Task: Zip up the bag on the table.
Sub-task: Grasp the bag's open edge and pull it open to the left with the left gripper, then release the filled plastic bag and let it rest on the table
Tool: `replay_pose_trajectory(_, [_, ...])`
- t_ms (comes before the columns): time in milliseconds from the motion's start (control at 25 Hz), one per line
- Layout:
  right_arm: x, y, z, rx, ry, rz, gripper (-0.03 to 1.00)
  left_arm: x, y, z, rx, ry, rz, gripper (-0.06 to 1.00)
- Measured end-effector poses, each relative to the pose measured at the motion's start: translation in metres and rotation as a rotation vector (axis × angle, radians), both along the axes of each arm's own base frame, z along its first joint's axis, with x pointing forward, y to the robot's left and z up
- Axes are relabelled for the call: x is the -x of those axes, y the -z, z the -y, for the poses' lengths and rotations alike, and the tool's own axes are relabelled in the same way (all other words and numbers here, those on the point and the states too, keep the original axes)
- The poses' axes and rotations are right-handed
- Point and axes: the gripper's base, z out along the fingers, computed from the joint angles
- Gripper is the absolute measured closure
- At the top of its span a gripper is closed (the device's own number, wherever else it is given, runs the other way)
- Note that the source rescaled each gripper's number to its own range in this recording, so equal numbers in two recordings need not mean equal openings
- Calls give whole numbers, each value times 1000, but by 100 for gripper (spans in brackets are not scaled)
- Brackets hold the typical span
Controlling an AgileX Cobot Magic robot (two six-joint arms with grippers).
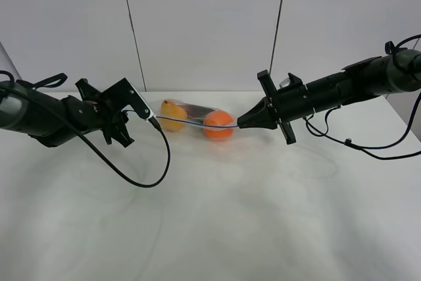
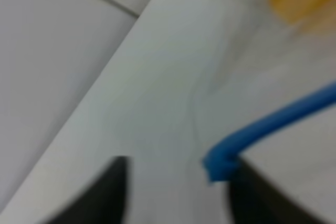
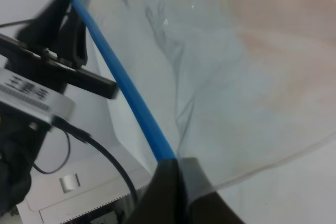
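Note:
The clear bag [image 1: 194, 118] lies at the back middle of the white table [image 1: 210, 222], with two orange fruits [image 1: 218, 125] inside. Its blue zip strip [image 1: 191, 122] runs straight between my two grippers. My right gripper [image 1: 241, 123] is shut on the strip's right end; the right wrist view shows the fingertips [image 3: 173, 171] pinching the strip [image 3: 126, 90]. My left gripper [image 1: 115, 110] is at the strip's left end. In the blurred left wrist view its fingers [image 2: 107, 192] stand apart, and the strip's end [image 2: 216, 165] rests against one of them.
A black cable [image 1: 141, 182] loops from the left arm onto the table in front of the bag. Cables [image 1: 368, 149] trail from the right arm at the right. A white panelled wall [image 1: 210, 24] stands just behind the table's far edge.

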Motion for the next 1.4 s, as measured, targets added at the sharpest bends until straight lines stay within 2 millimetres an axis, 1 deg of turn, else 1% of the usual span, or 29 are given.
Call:
replay_pose_trajectory(40, [0,0,0,1,-2,0,97,-1,0,-4,5,-13,1,27])
replay_pose_trajectory(80, [0,0,1,1,-1,0,97,-1,0,-8,9,-27,1,16])
replay_pose_trajectory(160, [0,0,1,1,0,0,97,-3,0,-19,28,-67,3,5])
replay_pose_trajectory(200, [0,0,1,2,-1,0,97,-4,0,-27,57,-105,7,3])
replay_pose_trajectory(280, [0,0,1,2,-1,0,97,-5,0,-42,161,-212,19,1])
replay_pose_trajectory(400, [0,0,1,1,-1,-1,97,-3,4,-65,394,-409,5,-1])
replay_pose_trajectory(520, [0,0,1,0,-3,-1,97,-3,9,-81,582,-489,-136,-1])
replay_pose_trajectory(600, [0,0,1,-2,-5,-2,97,-4,9,-83,694,-479,-273,-1])
replay_pose_trajectory(760, [1,0,1,-2,-6,-3,97,-7,-6,-82,899,-432,-524,-1])
replay_pose_trajectory(840, [1,0,1,-2,-6,-3,97,-7,-14,-78,943,-444,-634,-1])
replay_pose_trajectory(920, [1,0,1,-2,-6,-3,97,-6,-21,-74,925,-492,-718,-1])
replay_pose_trajectory(1040, [1,0,1,-2,-6,-3,97,-4,-29,-71,791,-602,-788,-1])
replay_pose_trajectory(1120, [1,0,1,-2,-9,2,97,-5,-35,-69,720,-676,-796,-1])
replay_pose_trajectory(1240, [1,0,1,-1,-11,6,97,-5,-44,-64,678,-722,-816,-1])
replay_pose_trajectory(1400, [1,0,1,-2,-12,6,97,3,-52,-64,630,-768,-915,-1])
